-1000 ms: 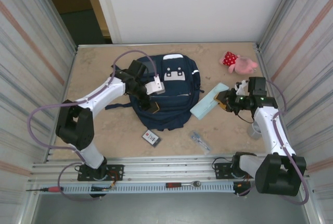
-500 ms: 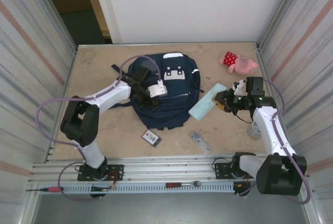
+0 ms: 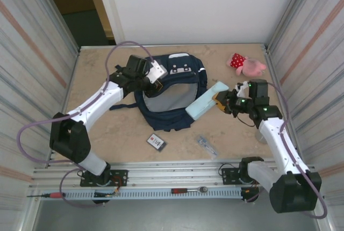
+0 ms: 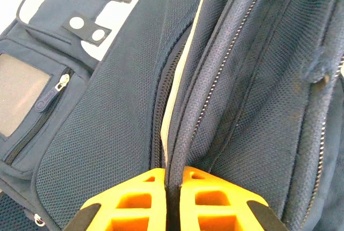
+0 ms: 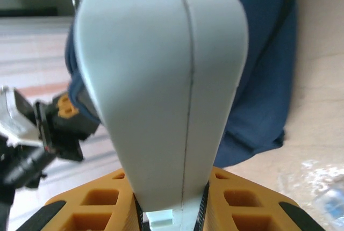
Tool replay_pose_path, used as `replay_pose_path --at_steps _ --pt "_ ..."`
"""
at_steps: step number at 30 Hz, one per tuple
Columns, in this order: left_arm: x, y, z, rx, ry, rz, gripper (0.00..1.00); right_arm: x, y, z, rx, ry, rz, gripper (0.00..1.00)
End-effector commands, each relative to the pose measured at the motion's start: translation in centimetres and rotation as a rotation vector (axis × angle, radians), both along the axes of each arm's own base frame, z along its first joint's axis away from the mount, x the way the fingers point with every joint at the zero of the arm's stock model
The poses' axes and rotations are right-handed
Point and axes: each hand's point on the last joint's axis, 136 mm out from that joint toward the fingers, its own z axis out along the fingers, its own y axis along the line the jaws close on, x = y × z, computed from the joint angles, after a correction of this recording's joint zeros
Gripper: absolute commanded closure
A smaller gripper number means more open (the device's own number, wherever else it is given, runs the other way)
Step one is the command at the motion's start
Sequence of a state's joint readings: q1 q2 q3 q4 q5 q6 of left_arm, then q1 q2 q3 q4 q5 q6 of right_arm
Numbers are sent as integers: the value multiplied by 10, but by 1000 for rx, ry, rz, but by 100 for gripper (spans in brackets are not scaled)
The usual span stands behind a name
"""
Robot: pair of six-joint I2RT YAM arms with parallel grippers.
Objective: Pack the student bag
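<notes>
1. Student bag (image 3: pixel 161 119) lies mid-frame on the table (image 3: pixel 107 129). Its main compartment gapes, grey lining showing.
2. Left hand (image 3: pixel 159 84) is clamped tight on the bag's zipper-edge fabric at the opening's upper left. In the wrist view the orange fingers (image 4: pixel 140 199) pinch the seam w/ no gap. Prob. lifting the flap to hold the mouth open.
3. Right hand (image 3: pixel 221 102), right of centre, grips one end of a pale blue pencil case (image 3: pixel 203 103), jaws partway closed around it. The free end points at the opening, over the bag's right rim, lined up for insertion.
4. Pink plush toy (image 3: pixel 246 64) is upper right. Dark card (image 3: pixel 156 141) and clear packet (image 3: pixel 206 145) sit lower centre, apart from the bag; likely waiting to be packed.
</notes>
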State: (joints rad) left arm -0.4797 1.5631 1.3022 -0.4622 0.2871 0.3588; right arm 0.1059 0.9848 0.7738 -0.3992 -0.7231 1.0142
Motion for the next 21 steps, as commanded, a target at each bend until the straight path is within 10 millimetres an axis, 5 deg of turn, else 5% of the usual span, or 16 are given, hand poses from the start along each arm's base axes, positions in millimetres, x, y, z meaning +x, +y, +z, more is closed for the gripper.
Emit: replay_pose_path --at_steps 1,13,21 --pt "4 -18 53 -193 -22 21 100 11 19 10 94 1 -86 86" --pt "3 -25 70 -248 -19 11 100 68 110 -24 93 13 -192 85" --pt "-2 -27 82 -273 -34 -16 100 140 147 -53 75 2 -206 84"
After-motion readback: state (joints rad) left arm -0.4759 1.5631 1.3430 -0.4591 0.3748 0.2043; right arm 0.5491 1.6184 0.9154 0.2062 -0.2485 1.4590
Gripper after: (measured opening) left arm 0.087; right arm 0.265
